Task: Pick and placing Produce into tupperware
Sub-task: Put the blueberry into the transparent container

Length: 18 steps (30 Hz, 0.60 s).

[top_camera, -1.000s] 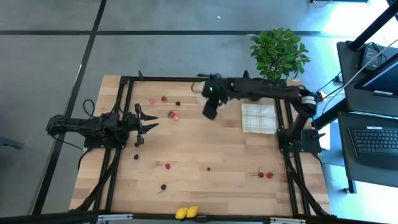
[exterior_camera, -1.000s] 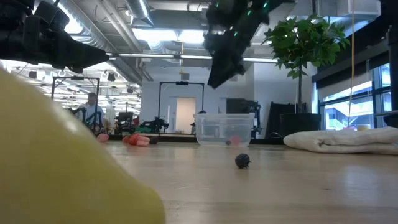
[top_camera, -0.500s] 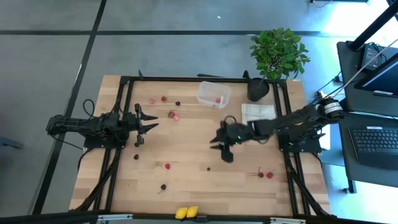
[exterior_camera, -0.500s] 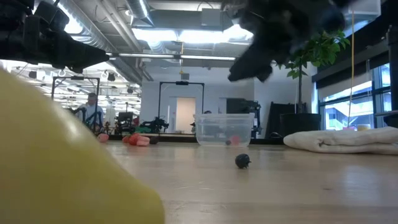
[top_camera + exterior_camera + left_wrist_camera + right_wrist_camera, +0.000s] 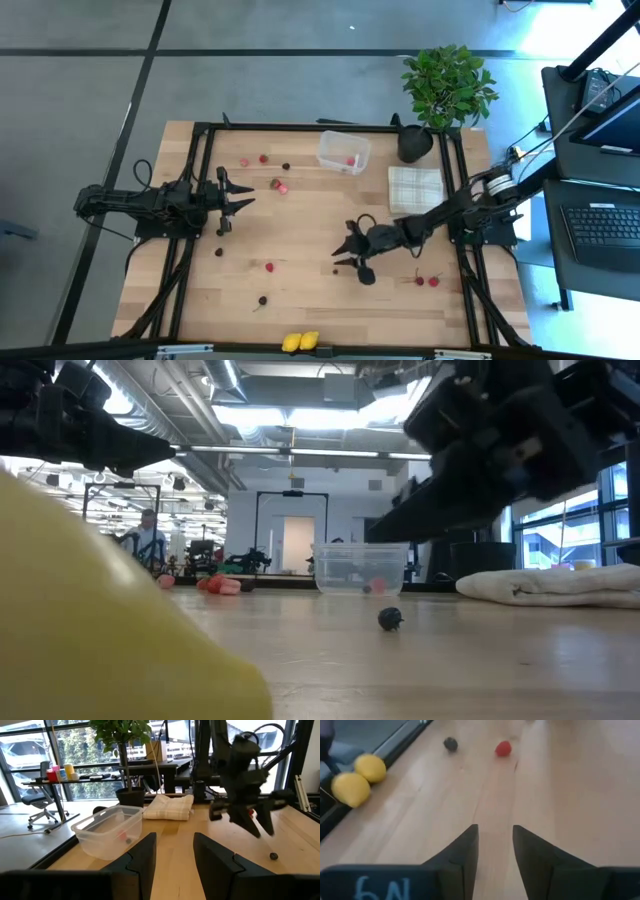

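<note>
The clear tupperware [image 5: 343,152] stands at the table's far side with a red berry [image 5: 351,160] in it; it also shows in the low view [image 5: 362,568] and the left wrist view [image 5: 107,835]. Produce lies scattered on the wood: red berries [image 5: 269,267] [image 5: 503,748], dark ones [image 5: 263,299] [image 5: 450,743], two yellow pieces [image 5: 300,341] [image 5: 360,777] at the near edge. My right gripper [image 5: 339,257] [image 5: 495,832] hovers open over the table's middle, pointing left, a small dark berry [image 5: 273,855] [image 5: 390,619] close by its tips. My left gripper [image 5: 240,195] [image 5: 172,855] waits open at the left.
A beige checked cloth [image 5: 415,189] lies at the right and a potted plant [image 5: 445,85] stands at the far right corner. More berries lie at the far left [image 5: 263,158] and near right [image 5: 433,281]. Black frame rails [image 5: 300,127] border the table.
My right gripper has swung from above the tupperware toward the table's near edge and come down low over the middle, tipping to point more level toward the left. Its fingers have stayed apart. The tupperware, covered a second ago, is now uncovered.
</note>
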Motion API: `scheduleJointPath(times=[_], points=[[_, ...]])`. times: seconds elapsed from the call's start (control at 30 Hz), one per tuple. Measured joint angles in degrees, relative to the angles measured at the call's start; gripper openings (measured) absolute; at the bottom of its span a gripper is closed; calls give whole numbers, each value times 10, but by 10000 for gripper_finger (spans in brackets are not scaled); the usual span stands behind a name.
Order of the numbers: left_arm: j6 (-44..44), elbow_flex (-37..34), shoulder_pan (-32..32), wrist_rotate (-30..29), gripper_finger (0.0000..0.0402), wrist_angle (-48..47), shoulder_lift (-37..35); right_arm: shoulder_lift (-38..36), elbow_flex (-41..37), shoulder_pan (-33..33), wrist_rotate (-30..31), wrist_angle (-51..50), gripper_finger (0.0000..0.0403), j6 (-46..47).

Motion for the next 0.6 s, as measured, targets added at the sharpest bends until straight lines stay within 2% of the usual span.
scheduleJointPath(times=[0.17, 0.33, 0.6], points=[[0, 0, 0, 0, 124, -2, 0, 61, 48, 20, 0, 1, 124, -20], [0, 0, 0, 2, 124, -1, 0, 82, 56, 34, 2, -3, 124, -12], [0, 0, 0, 2, 124, -2, 0, 87, 51, 53, 64, -19, 124, -15]])
